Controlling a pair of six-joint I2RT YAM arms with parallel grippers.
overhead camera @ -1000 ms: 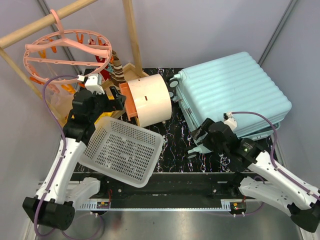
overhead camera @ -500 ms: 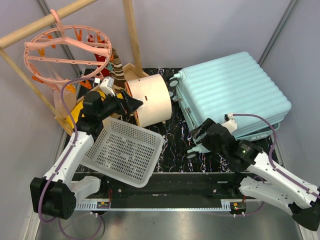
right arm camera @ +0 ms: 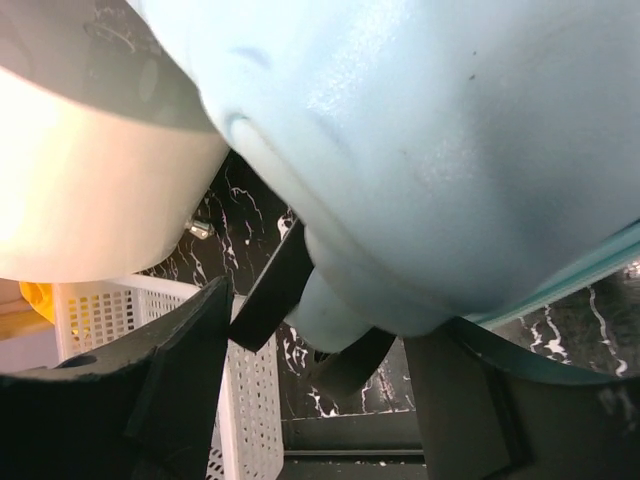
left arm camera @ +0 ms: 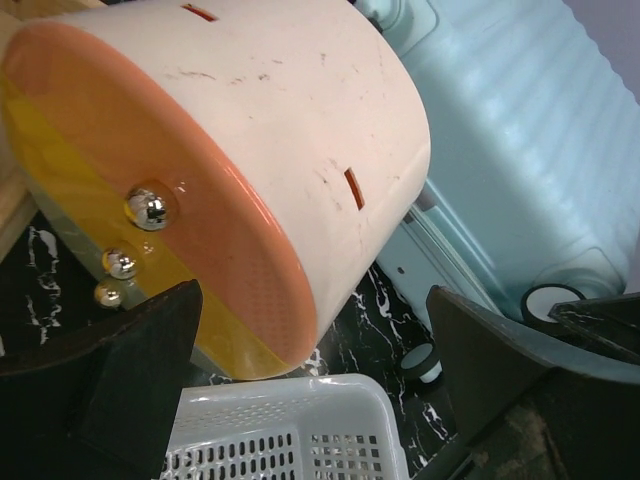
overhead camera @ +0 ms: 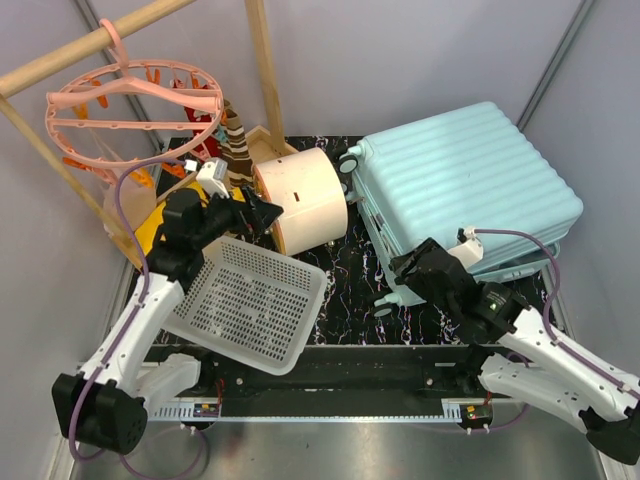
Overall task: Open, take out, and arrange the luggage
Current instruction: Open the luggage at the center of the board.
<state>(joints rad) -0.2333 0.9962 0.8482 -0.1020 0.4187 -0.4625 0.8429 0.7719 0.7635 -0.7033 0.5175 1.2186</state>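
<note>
closed luggage [overhead camera: 465, 185] lies flat; right pincer [overhead camera: 402, 270] at its near corner.

I can read no text, label, brand or number in any of my views. The luggage [overhead camera: 465, 185] shell shows me only plain ribs.

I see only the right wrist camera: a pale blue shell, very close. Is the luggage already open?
Observer: No. From the top camera the luggage lies flat and closed, ribbed shell up.
Operator: What does the left arm do?
Observer: The left gripper is open at the orange front of the drawer box, holding nothing.
Operator: Is there anything at the far left?
Observer: A pink round clip hanger hangs from a wooden pole.
</note>
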